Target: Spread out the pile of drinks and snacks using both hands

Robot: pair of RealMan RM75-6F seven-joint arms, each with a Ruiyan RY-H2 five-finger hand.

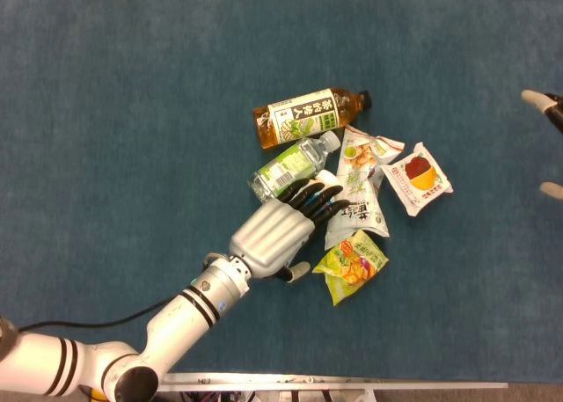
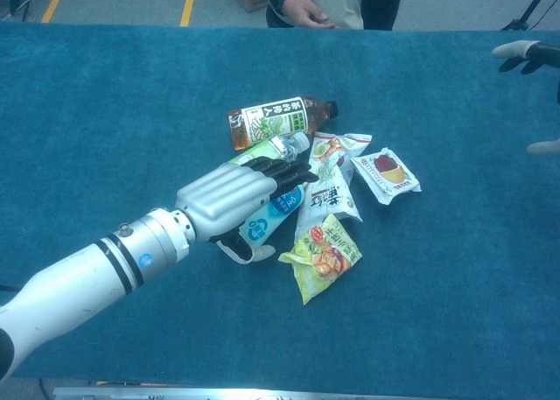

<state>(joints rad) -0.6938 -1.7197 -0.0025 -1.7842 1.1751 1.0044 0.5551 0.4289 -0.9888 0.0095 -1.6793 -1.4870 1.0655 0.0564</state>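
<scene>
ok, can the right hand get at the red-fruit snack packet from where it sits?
Probably yes. The red-fruit snack packet lies at the pile's right edge with only bare blue table between it and the right hand; the left hand is busy over the blue-label bottle.

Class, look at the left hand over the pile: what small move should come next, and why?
Probably the left hand should close around the white bottle with the blue label and draw it toward the near left. Its fingers already lie over that bottle, which is crowded against the green-labelled clear bottle and the tall white snack pouch.
</scene>
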